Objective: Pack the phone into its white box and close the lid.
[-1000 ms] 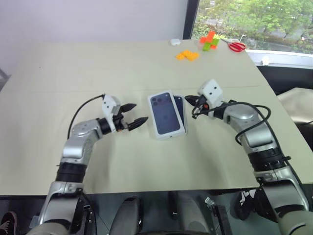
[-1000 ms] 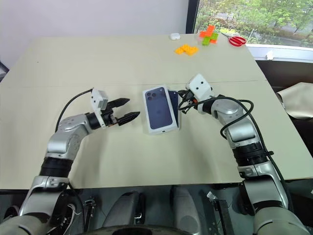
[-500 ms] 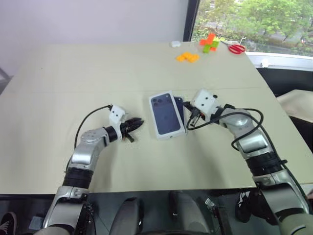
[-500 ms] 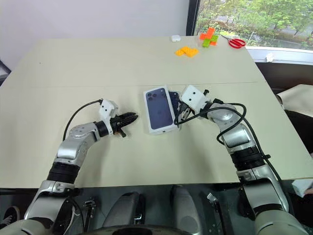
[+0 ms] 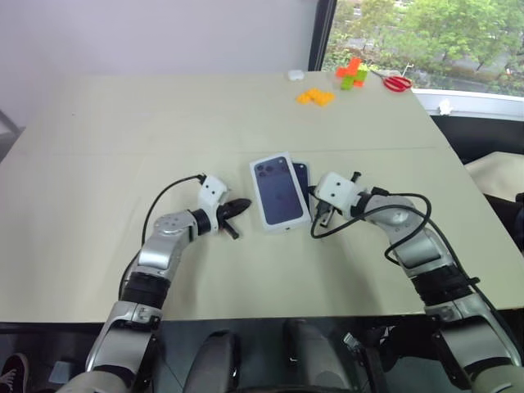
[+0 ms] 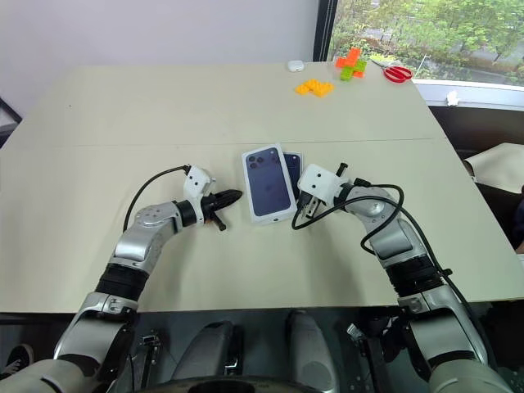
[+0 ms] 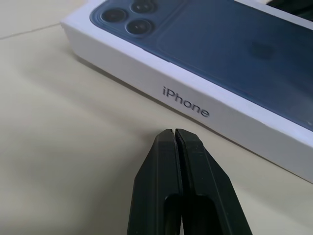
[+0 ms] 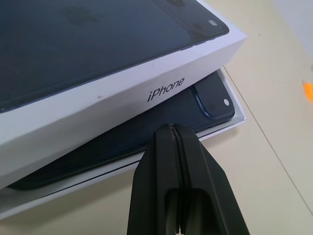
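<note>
The lid (image 5: 278,192), white with a dark blue phone picture on top, lies askew over the white box (image 8: 234,117). The dark navy phone (image 8: 146,127) rests inside that box, and its right strip (image 5: 301,173) shows beside the lid. My left gripper (image 5: 243,205) is shut and empty just left of the lid, its fingertips (image 7: 174,133) low over the table facing the lid's printed side wall (image 7: 220,54). Close to the box's right side, my right gripper (image 8: 171,127) is shut and empty, pointing at the gap under the lid (image 8: 98,49).
Orange bricks (image 5: 313,96), a green and orange brick stack (image 5: 352,71), red scissors (image 5: 397,82) and a small white object (image 5: 294,74) sit at the table's far right. Bare tabletop (image 5: 123,139) spreads to the left and in front of the box.
My left gripper has shut and moved right and down, up to the lid's left side. My right gripper, still shut, has sunk beside the box's right edge. The lid and box have not moved.
</note>
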